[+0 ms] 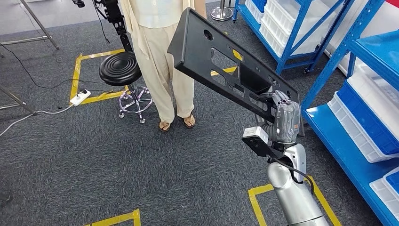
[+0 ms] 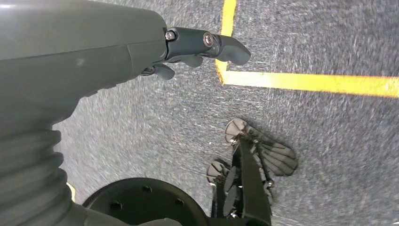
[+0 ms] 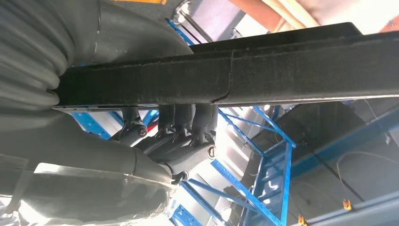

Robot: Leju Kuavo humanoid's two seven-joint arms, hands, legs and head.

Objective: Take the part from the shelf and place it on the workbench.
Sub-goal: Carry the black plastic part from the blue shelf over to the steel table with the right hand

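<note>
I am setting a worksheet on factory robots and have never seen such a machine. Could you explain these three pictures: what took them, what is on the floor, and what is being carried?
This is a walking robot with two silver arms ending in fingered hands. The wide picture comes from a camera high on its body, looking down. There its right hand grips one end of a long black part with cut-out holes, raised above grey carpet marked with yellow tape. Blue shelves with white bins stand to the right; a person and a black stool are ahead. The other two pictures come from cameras at the wrists. One shows the left hand holding nothing, over the carpet. The other looks along the part's edge with the right hand's fingers wrapped round it.
</note>
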